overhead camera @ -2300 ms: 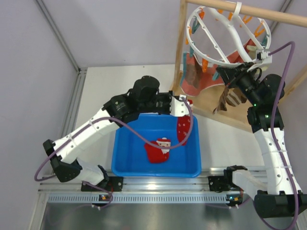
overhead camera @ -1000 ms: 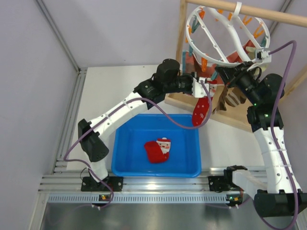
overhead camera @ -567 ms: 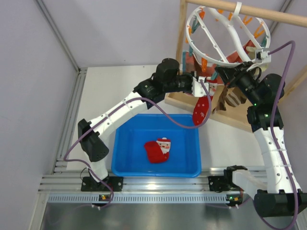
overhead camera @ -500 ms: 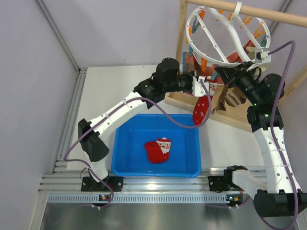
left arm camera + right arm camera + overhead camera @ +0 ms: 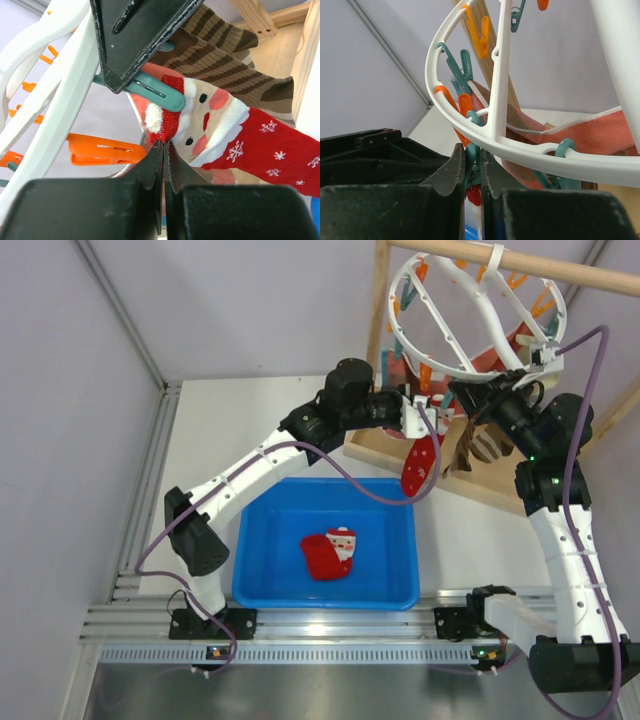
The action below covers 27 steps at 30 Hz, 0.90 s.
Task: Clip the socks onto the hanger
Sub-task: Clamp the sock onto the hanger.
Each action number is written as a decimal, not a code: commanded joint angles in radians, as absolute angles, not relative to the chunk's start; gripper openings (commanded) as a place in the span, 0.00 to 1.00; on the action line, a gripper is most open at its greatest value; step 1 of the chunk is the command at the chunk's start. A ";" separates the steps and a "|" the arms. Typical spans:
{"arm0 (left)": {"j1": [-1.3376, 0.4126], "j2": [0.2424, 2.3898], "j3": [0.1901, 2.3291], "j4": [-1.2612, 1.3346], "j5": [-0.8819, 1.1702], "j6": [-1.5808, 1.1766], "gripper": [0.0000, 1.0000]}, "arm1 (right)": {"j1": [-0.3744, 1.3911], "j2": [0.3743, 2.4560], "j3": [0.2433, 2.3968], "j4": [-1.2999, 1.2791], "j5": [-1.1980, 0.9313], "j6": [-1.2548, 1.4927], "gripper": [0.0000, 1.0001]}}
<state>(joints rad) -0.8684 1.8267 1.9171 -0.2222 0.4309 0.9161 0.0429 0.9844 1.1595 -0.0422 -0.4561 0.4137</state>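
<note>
My left gripper [image 5: 418, 424] is shut on the red cuff of a Santa sock [image 5: 420, 466], which hangs below the rim of the white hanger [image 5: 470, 312]. In the left wrist view my gripper [image 5: 163, 146] pinches the sock [image 5: 220, 125] just under a teal clothespin [image 5: 150, 89], whose tip lies against the cuff. My right gripper [image 5: 462, 395] is shut on that teal clothespin [image 5: 474, 162] under the hanger rim [image 5: 520, 145]. A brown striped sock [image 5: 480, 445] hangs clipped beside it. A second Santa sock [image 5: 332, 552] lies in the blue bin [image 5: 260, 540].
The hanger hangs from a wooden frame stand [image 5: 378, 330] at the back right. Salmon-pink socks [image 5: 405, 390] hang behind the rim. Orange clothespins [image 5: 102, 149] and teal ones line the ring. The bin sits in front between the arm bases.
The left arm lifted the Santa sock out of the bin and carried it back and right to the hanger rim; in the last second it edged slightly higher. The right arm stayed put.
</note>
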 commanded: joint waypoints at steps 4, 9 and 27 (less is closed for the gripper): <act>-0.864 1.827 1.970 -0.147 0.471 0.910 0.00 | 0.040 0.979 1.192 -0.054 -0.503 0.362 0.05; -0.864 1.839 1.986 -0.150 0.465 0.905 0.00 | 0.041 0.977 1.198 -0.055 -0.514 0.368 0.43; -0.825 1.537 1.557 0.074 0.399 0.401 0.55 | -0.049 0.982 1.224 -0.087 -0.433 0.351 0.38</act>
